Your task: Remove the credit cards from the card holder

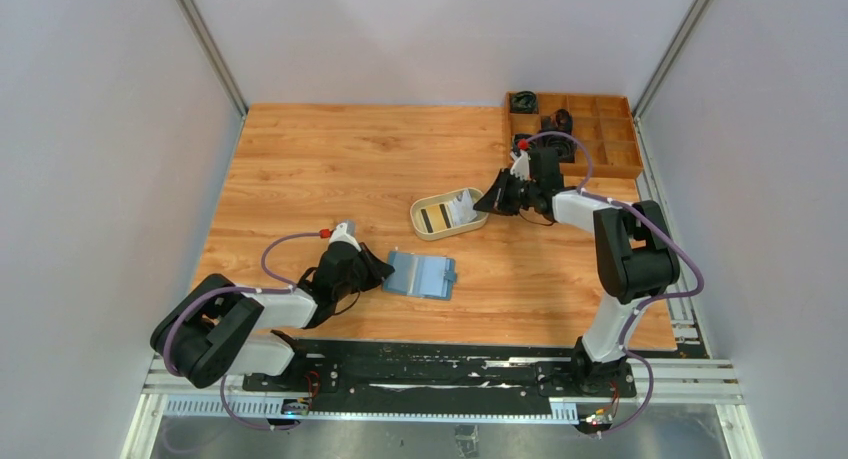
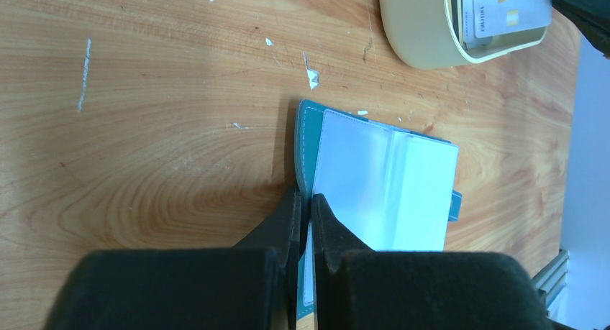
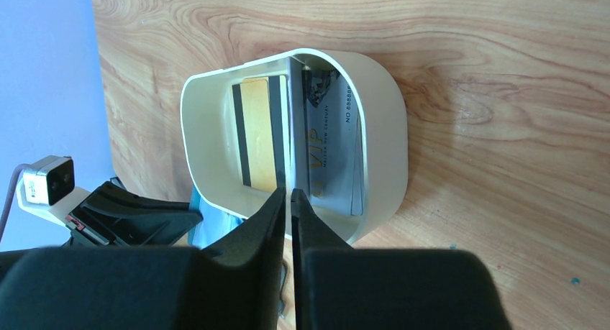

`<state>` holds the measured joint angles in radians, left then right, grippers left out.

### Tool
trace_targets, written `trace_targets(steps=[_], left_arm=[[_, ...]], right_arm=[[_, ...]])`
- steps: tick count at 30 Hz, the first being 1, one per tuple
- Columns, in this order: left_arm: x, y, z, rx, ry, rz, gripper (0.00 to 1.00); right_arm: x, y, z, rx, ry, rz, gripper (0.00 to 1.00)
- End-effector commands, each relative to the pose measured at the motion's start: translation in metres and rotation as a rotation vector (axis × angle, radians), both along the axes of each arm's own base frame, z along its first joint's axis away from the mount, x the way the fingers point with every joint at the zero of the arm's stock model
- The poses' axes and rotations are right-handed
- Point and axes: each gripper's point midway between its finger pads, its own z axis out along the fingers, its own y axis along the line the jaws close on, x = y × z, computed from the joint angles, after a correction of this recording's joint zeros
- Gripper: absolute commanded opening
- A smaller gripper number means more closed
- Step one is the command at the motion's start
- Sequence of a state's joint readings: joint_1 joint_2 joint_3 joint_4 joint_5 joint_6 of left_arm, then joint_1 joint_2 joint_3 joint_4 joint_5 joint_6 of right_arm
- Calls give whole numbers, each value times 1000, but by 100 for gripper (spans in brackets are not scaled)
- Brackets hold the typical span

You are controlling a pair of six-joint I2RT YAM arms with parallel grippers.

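The card holder (image 1: 422, 275) lies open on the table, teal outside and pale blue-grey inside (image 2: 385, 190); I see no card in its slots. My left gripper (image 1: 375, 271) is shut on the holder's left edge (image 2: 309, 200). The credit cards lie in a beige oval tray (image 1: 424, 211): a tan card with dark stripes (image 3: 257, 132) lies flat, and a whitish card (image 3: 327, 139) leans at the tray's right end (image 1: 462, 210). My right gripper (image 1: 487, 203) is shut, its tips over the tray's near wall (image 3: 289, 193) by the whitish card's corner. I see a card between them.
A brown wooden compartment box (image 1: 610, 149) with dark parts stands at the back right, behind the right arm. The tray also shows at the top right of the left wrist view (image 2: 424, 39). Grey walls enclose the table on three sides.
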<state>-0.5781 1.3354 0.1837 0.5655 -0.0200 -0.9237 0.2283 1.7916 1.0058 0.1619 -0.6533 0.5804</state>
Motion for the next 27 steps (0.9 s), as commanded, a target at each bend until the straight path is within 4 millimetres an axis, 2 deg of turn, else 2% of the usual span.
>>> trace_targets(steps=[1,5,8,12,16,17,19,21,23,25,26,27], left_arm=[[-75,65,-85,326,311,-11,0],[-75,65,-85,323,309,-11,0],[-76,65,-84,322,307,-12,0],[-75,62,-83,313,307,-21,0],[-72,58,-78,291,291,-28,0],[-71,56,-76,283,286,-28,0],[-69,53,-73,268,280,-33,0],[-67,48,-68,246,272,-38,9],[-66,46,-65,227,264,-37,18],[-65,43,-60,205,253,-35,25],[-65,42,-59,195,250,-33,28],[-64,40,-55,181,240,-34,31]], right_arm=[[8,-8,4,1,-1,-14,15],[11,-9,14,1,-19,-10,30],[14,-10,29,-18,-52,-5,38],[19,-15,67,-52,-138,-3,44],[14,-16,120,-130,-293,-4,54],[8,-14,128,-167,-329,6,58],[-11,5,141,-241,-401,64,65],[-30,22,138,-284,-412,103,66],[-53,39,125,-288,-392,138,67],[-78,52,99,-281,-346,168,67],[-86,60,95,-268,-340,177,67],[-99,64,79,-266,-310,194,67]])
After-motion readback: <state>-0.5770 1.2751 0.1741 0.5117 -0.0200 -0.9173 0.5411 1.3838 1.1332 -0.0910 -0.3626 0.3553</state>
